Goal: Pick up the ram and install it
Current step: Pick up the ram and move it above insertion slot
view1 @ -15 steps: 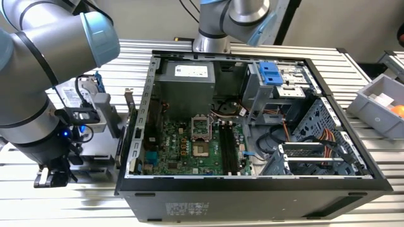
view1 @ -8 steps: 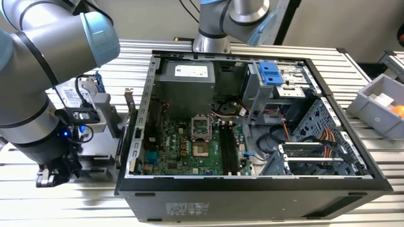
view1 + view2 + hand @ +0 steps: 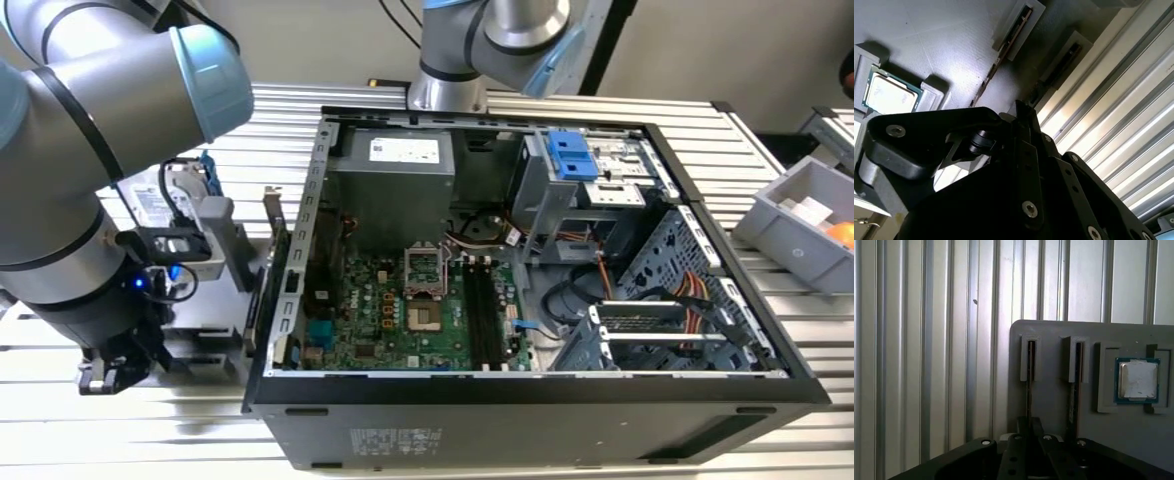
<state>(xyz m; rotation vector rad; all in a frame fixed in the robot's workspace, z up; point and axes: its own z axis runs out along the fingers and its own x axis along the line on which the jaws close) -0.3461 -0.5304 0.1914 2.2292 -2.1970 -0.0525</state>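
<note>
Gripper [image 3: 1029, 426], closed narrowly on the ram [image 3: 1028, 395], which stands edge-up in its slot on the grey holder plate [image 3: 1054, 330] beside a second stick [image 3: 1072, 405] and a nested processor [image 3: 1137, 380]; lift and installation outstanding; open computer case [image 3: 534, 425], memory slots [image 3: 483, 310] apparently empty.

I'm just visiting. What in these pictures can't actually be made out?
1. First wrist view: the ram stands edge-on in its holder, so its chips and label are hidden. The gripper covers its lower end.
2. Exterior view: the orange thing in the grey bin is cut off by the exterior view's right edge.
3. Exterior view: the black memory slots are too small to tell their latches' state.
</note>
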